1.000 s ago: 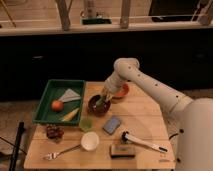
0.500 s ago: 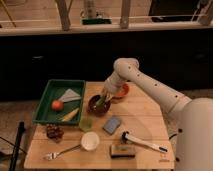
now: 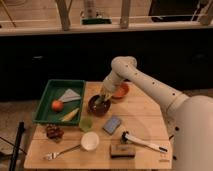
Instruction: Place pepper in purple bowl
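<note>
1. The tool (image 3: pixel 103 98) hangs low over the purple bowl (image 3: pixel 98 106), at the bowl's far rim, with the white arm (image 3: pixel 145 82) reaching down to it from the right
2. Whether the tool is spread or pressed together I cannot tell from here; its tip is lost against the dark inside of the bowl
3. A yellowish-green patch shows at the tool's tip just above the bowl; I cannot say whether that is the pepper, and I cannot pick the pepper out anywhere else on the bench (image 3: pixel 145 120)
4. The purple bowl sits near the middle of the bench, just right of the green tray (image 3: pixel 47 97) and close to the orange bowl (image 3: pixel 121 91) behind it
5. In the tray lie a round orange fruit (image 3: pixel 57 105), a yellow piece (image 3: pixel 70 115) and a grey wedge (image 3: pixel 71 94)
6. Nearer the front edge stand a pale green cup (image 3: pixel 86 123) and a white bowl (image 3: pixel 90 141), with a fork (image 3: pixel 56 154) at the left of the white bowl
7. A blue-grey pad (image 3: pixel 112 124), a brown block (image 3: pixel 122 150) and a white-handled brush (image 3: pixel 144 143) lie to the right of these
</note>
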`<state>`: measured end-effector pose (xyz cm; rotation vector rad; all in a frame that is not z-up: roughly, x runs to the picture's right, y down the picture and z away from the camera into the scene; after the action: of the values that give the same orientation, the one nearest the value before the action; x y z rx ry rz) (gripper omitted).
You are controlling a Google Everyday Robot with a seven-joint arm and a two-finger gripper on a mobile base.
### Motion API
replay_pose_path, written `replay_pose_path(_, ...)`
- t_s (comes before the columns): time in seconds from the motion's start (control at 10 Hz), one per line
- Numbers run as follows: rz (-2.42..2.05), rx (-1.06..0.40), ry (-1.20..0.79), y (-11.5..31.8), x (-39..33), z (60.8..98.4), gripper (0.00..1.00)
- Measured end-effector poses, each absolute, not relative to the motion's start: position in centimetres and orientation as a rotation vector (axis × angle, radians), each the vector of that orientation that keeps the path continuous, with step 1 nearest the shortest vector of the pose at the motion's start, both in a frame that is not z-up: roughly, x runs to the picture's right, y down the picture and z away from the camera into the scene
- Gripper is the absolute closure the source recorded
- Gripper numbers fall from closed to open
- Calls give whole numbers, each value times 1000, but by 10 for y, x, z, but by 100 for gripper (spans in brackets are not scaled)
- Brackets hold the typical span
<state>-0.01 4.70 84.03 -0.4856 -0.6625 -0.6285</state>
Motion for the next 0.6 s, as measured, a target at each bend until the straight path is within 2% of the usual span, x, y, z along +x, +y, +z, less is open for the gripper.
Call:
replay_pose_path(0.1,-629,-487,-659,45,0,840,20)
replay_pose_path(0.6,-634,-505,-654,41,-2,843,20)
